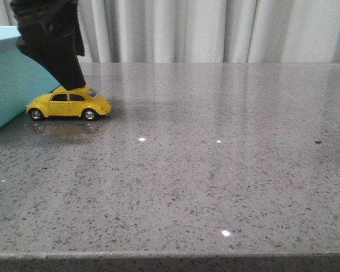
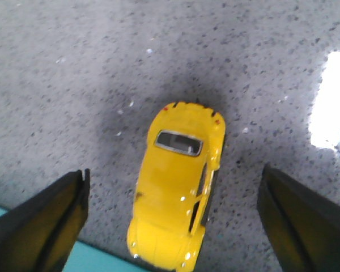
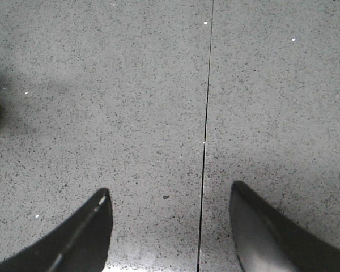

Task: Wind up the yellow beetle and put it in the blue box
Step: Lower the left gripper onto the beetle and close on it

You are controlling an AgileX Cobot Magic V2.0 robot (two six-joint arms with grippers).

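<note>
One glossy, rounded yellow beetle [image 2: 173, 195] on speckled grey stone table [image 1: 215, 170].

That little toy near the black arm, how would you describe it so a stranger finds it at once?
Look to the table's far left, where a big blue box stands. Just right of it, under the left hand, sits the beetle: a small glossy yellow car, the only bright thing on the grey stone.
</note>
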